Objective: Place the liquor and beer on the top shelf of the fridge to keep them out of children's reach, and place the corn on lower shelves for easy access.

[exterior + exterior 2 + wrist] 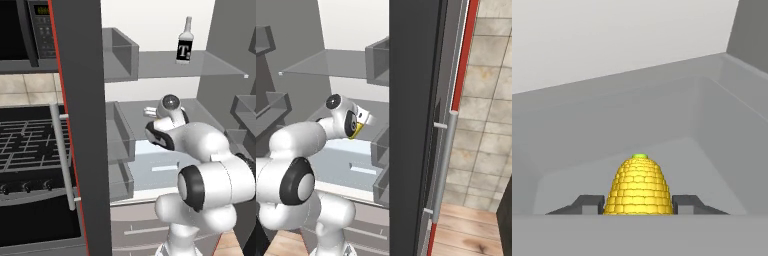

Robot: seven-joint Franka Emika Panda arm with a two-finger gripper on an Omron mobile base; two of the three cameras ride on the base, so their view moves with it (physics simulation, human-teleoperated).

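Note:
My gripper (639,204) is shut on the corn (639,186), a yellow cob whose greenish end points away from the hand. The hand reaches into the open fridge (220,30) just above a lower shelf (707,160), and a bit of the yellow corn (358,131) shows under my gripper (365,121). The liquor (185,47), a pale bottle with a black label marked T, stands upright on the top shelf (220,65), well above the hand. The beer is out of view.
The fridge's dark door (80,125) with a red edge and door bins (120,50) stands open on the left, its grey handle (62,155) facing a black stove (30,145) and microwave (25,30). A white drawer (150,170) lies below the shelf. The other door (411,125) stands at the right.

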